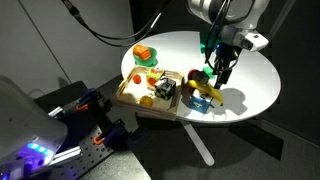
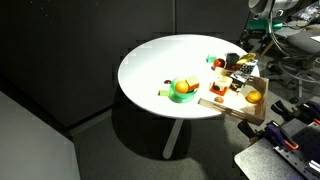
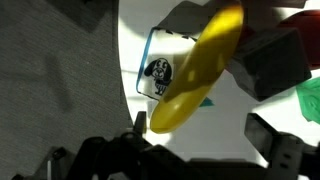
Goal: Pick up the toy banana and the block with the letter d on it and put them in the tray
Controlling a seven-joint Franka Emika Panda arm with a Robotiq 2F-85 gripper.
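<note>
The arm comes down from the top edge in an exterior view, its wrist pointing nearly straight down over the round white surface (image 1: 250, 80). The gripper (image 1: 216, 80) is well above the surface, just beyond the tray's (image 1: 128, 97) near end. The toy banana (image 1: 205, 93) shows as a yellow streak right under the fingertips, outside the tray. A patch of blue from the block with the letter d (image 1: 199, 103) sits just below and beside it. In the wrist view the banana (image 3: 195, 75) is large and blurred, slanting across the middle of the frame. It overlaps the block's (image 3: 160, 72) pale, blue-edged face, which carries a small dark picture. One dark finger (image 3: 275, 62) stands right beside the banana's lower end and another dark part lies to the right, with white surface showing between them. The gripper is open, not clamped on the banana. Neither task thing is inside the tray. The tray lies at the surface's edge and holds a round orange toy (image 1: 147, 98), a dark object (image 1: 166, 92) and several small yellow, green and red pieces at its far end. Close beside the tray sits a green round piece (image 1: 145, 52) with an orange-red piece on or in it, seen in both exterior views.
</note>
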